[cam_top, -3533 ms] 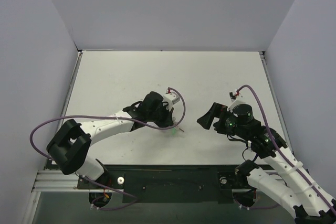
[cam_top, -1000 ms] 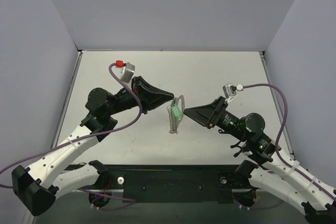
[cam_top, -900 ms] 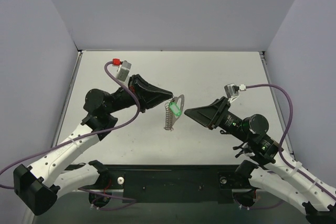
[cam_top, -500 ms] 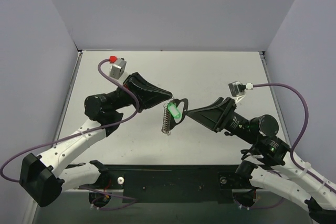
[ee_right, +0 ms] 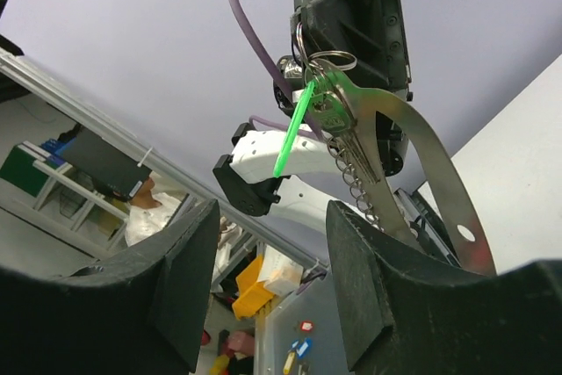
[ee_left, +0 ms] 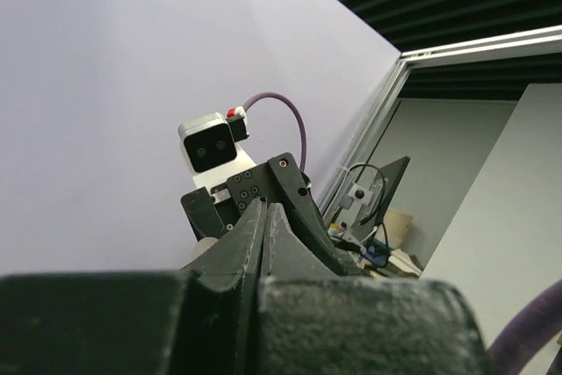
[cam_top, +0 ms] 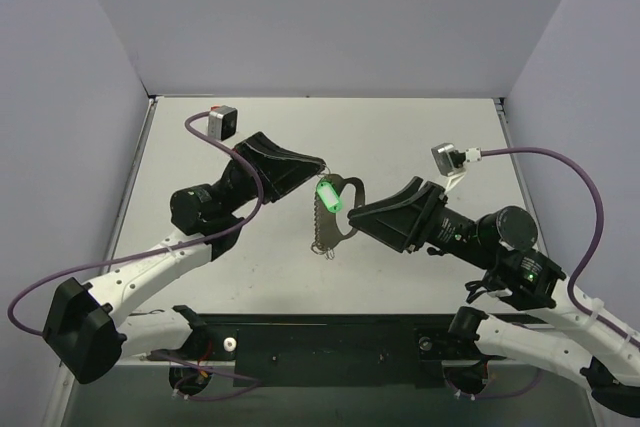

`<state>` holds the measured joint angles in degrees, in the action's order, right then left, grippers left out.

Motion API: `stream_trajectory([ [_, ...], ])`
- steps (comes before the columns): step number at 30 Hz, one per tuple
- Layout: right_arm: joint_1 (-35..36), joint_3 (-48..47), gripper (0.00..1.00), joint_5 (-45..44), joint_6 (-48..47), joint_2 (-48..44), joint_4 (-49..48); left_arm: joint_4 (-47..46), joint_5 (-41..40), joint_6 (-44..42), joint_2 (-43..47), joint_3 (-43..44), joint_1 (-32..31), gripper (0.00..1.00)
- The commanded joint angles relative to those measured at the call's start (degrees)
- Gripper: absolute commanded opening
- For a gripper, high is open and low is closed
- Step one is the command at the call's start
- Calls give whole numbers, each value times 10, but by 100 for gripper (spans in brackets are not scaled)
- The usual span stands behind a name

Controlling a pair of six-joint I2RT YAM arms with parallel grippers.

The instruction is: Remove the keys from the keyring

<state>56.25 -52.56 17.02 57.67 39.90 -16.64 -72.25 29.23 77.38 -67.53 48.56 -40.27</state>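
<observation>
My left gripper (cam_top: pixel 322 167) is shut on the keyring (ee_right: pixel 327 62) and holds it in the air over the table's middle. In the left wrist view the left gripper (ee_left: pixel 266 208) has its jaws pressed together and the ring is hidden. From the ring hang slim silver keys (ee_right: pixel 337 117), a bright green tag (cam_top: pixel 328 195), a linked chain (cam_top: pixel 321 229) and a curved silver metal strip (ee_right: pixel 420 142). My right gripper (cam_top: pixel 350 219) is open just right of and below the bunch. In its own view the right gripper (ee_right: pixel 272 212) has nothing between its fingers, and the chain dangles beside the right finger (ee_right: pixel 386 287).
The white table (cam_top: pixel 420 137) lies under both raised arms, with grey walls on three sides. The left arm's purple cable (cam_top: pixel 215 142) loops above its wrist, and the right arm's cable (cam_top: pixel 560 172) arcs out to the right. A black rail (cam_top: pixel 330 332) runs along the near edge.
The left gripper has risen from the table with the bunch and drifted slightly up and back. The right gripper has advanced left until its tips are close to the curved metal strip.
</observation>
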Motion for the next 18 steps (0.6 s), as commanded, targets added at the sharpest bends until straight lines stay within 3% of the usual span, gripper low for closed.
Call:
stream_trajectory([
  [1, 18, -80, 47, 12, -76, 25, 45, -47, -70, 24, 28, 7, -19, 0],
  [9, 19, -185, 48, 16, -169, 65, 165, -4, -116, 57, 33, 15, -62, 0],
  [18, 19, -264, 48, 25, -202, 110, 238, -78, -137, 120, -20, 18, -89, 0],
])
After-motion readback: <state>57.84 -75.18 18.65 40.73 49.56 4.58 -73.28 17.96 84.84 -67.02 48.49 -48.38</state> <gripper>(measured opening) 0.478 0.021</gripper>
